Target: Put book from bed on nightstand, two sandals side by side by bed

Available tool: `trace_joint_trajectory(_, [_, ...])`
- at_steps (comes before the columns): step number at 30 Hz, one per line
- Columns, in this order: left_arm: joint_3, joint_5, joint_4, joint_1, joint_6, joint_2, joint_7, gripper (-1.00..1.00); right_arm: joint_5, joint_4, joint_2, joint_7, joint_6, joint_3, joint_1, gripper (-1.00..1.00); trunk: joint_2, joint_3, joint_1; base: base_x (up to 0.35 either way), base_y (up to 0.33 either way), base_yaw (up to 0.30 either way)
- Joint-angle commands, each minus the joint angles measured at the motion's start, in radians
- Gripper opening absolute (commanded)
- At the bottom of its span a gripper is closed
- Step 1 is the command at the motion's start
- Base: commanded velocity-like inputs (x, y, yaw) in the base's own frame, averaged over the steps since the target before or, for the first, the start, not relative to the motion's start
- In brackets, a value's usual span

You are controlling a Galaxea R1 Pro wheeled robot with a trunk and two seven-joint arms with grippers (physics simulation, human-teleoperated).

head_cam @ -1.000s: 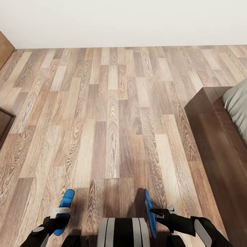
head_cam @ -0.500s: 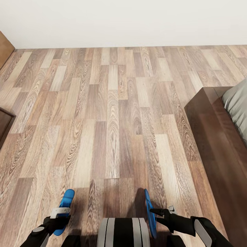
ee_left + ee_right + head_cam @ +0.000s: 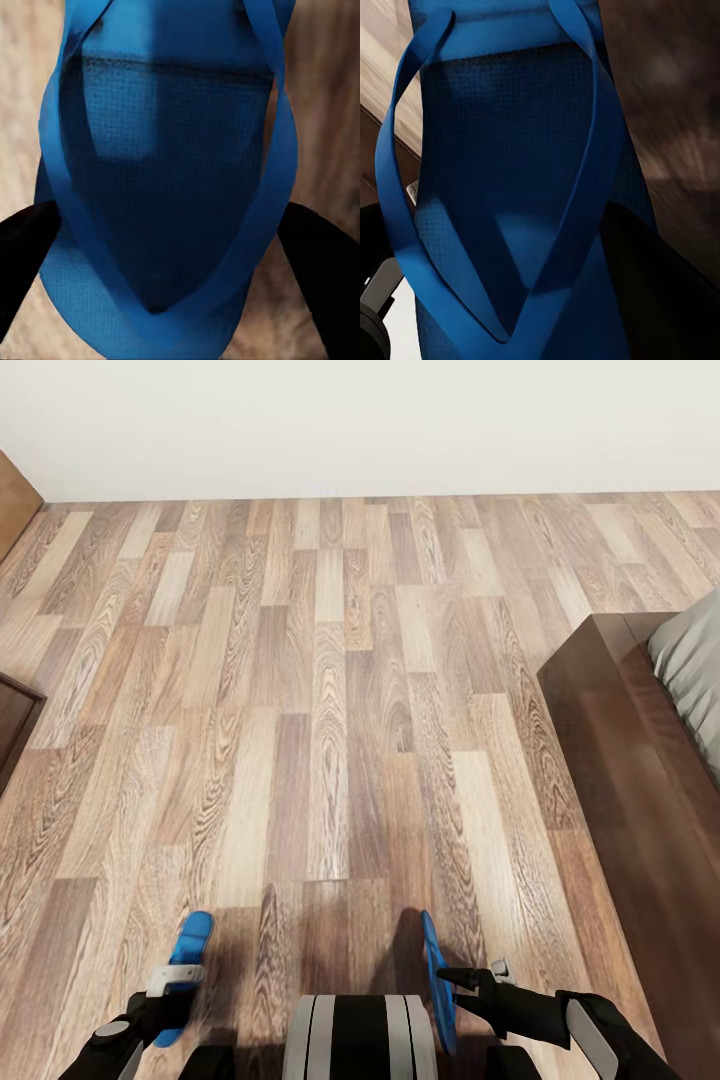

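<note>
Head view: wood-plank floor (image 3: 330,690) runs up to a plain white wall (image 3: 360,420). Dark-brown bed (image 3: 640,800) frame stands along the right side, with a corner of its pale grey mattress (image 3: 692,660) visible at the right edge. A dark wooden furniture edge (image 3: 12,725) shows at the left border; a lighter brown panel (image 3: 15,500) sits in the upper left corner.

Both sandals are off the floor, one per arm, low in the head view on either side of the robot's trunk (image 3: 362,1035).

Left gripper (image 3: 172,992): pinching the left sandal (image 3: 185,965), whose blue toe end points forward, sole tilted and facing down. In the left wrist view the sandal (image 3: 169,187) shows strap side up, straps meeting in a V, with the dark fingers (image 3: 26,255) against its edges on both sides.

Right gripper (image 3: 462,985): pinching the right sandal (image 3: 436,980), which stands on edge, seen as a thin blue blade. In the right wrist view this sandal (image 3: 510,187) shows its straps and textured footbed, a dark finger (image 3: 660,292) tight against one long edge.

The two sandals are well apart, trunk between them. The right sandal is the nearer to the bed.
</note>
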Motion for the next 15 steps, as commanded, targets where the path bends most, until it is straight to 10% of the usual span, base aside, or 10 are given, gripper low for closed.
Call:
trace_joint_trajectory(1, [0.008,-0.011,-0.002,0.000,0.006,-0.001,-0.009,-1.00,-0.001,0.000,0.000,0.001,0.006,-0.002,0.000,-1.00,0.000,-0.001,0.000,0.000,0.000,0.000])
trace_joint_trajectory(15, [0.008,-0.011,-0.002,0.000,0.005,-0.001,-0.009,-1.00,-0.001,0.000,0.000,0.001,0.006,-0.002,0.000,-1.00,0.000,-0.001,0.000,0.000,0.000,0.000])
